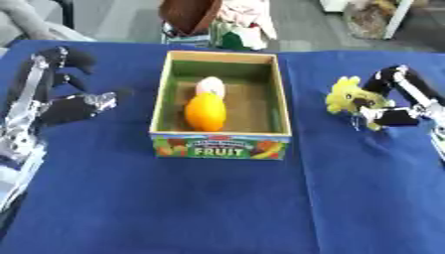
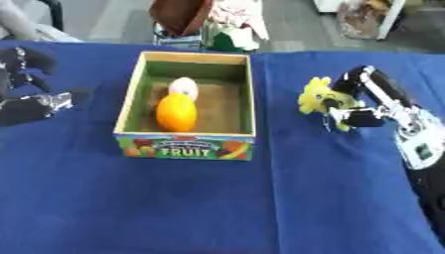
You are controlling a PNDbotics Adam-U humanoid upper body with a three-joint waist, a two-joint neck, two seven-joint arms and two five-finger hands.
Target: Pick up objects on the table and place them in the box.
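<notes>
A wooden box [image 1: 282, 106] labelled FRUIT stands mid-table with an orange fruit [image 1: 206, 112] and a pale pink-white object [image 1: 210, 87] inside. To its right, a yellow-green frilly toy [image 2: 320, 99] is held above the table with my right hand [image 2: 365, 106] curled around it, fingers and thumb on either side. My left hand [image 1: 65, 96] hovers left of the box, fingers relaxed and holding nothing.
The blue cloth [image 1: 217, 198] covers the table, with open room in front of the box. Beyond the far edge are a brown object [image 1: 187, 15] and some cluttered items [image 1: 243, 25]. The box walls stand between the two hands.
</notes>
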